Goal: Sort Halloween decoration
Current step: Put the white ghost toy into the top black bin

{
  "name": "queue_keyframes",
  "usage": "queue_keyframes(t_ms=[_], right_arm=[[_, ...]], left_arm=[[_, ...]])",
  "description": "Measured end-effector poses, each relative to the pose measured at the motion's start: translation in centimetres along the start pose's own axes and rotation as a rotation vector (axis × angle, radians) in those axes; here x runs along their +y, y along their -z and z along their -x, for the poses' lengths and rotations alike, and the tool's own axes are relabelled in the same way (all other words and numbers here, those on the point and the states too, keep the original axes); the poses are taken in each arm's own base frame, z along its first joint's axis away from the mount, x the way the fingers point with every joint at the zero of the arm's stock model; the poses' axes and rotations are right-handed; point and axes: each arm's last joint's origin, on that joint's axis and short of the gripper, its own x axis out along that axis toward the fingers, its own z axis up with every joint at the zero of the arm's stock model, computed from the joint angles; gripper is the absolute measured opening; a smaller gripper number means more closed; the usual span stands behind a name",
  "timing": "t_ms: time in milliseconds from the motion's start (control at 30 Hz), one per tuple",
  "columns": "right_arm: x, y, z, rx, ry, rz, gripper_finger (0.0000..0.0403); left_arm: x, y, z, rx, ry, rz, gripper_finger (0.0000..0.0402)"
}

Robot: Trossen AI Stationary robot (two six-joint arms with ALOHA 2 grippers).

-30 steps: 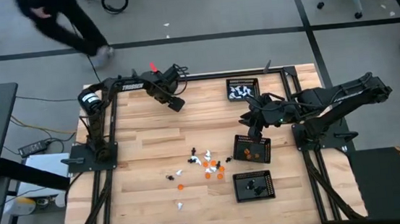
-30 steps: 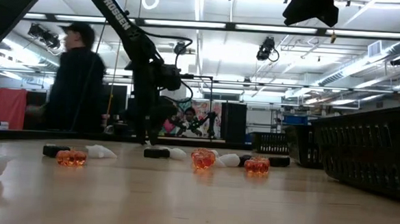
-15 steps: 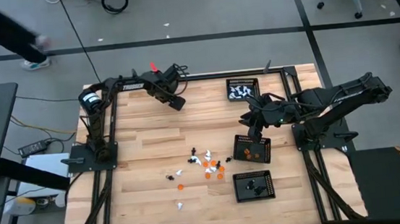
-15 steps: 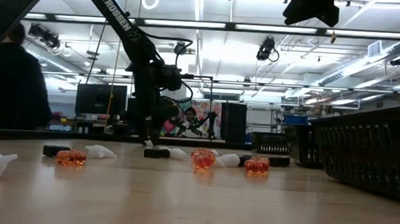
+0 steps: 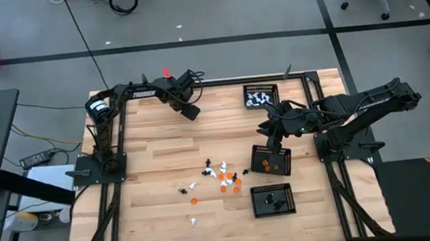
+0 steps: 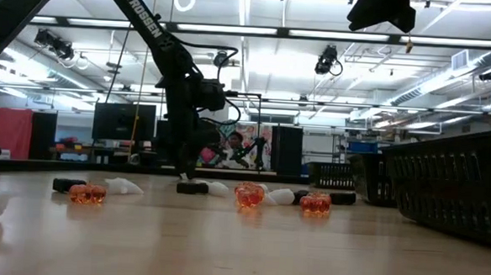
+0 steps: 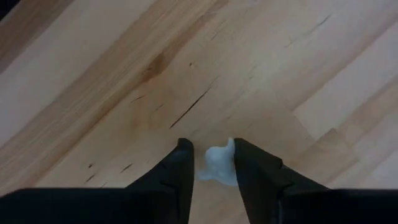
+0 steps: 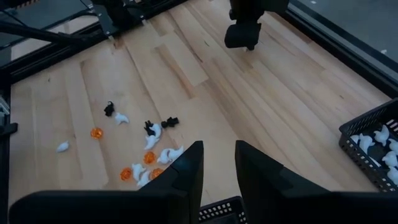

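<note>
Three black mesh trays [image 5: 270,160] along right side of desk [image 5: 155,153] – far one holds white figures, middle orange, near black. Loose Halloween decoration [image 5: 221,176] scattered mid-desk, near middle tray. Left gripper [image 5: 189,112] at far left, jaws closed on white figure [image 7: 219,163]. Right gripper [image 5: 273,137] above middle tray, jaws slightly apart, nothing between. Light wooden planks – grey floor around.

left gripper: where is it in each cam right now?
High: left gripper over bare wood near the table's far edge, left of the white-figure tray.
Low: left gripper hangs in the background, left of centre; that tray cannot be told apart.
Left wrist: own gripper, shut on a white figure.
Right wrist: left gripper far off at the top.
Shared landmark: white-figure tray.
</note>
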Motion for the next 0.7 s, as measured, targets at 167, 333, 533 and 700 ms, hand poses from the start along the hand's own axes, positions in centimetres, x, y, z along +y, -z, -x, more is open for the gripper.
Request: queue_keyframes(t_ms=[167,333,533,700], right_arm=[[0.0,0.0,0.0,0.000,0.000,0.000,0.0098],[0.0,0.0,0.0,0.000,0.000,0.001,0.0098],[0.0,0.0,0.0,0.002,-0.003,0.002,0.0098],[0.0,0.0,0.0,0.001,-0.002,0.015,0.0098]], left_arm=[[0.0,0.0,0.0,0.002,0.003,-0.002,0.0103],[-0.1,0.1,0.0,0.011,0.006,-0.021,0.0102],[0.0,0.4,0.2,0.040,0.010,-0.029,0.0102],[-0.1,1.1,0.8,0.098,0.054,-0.107,0.0102]])
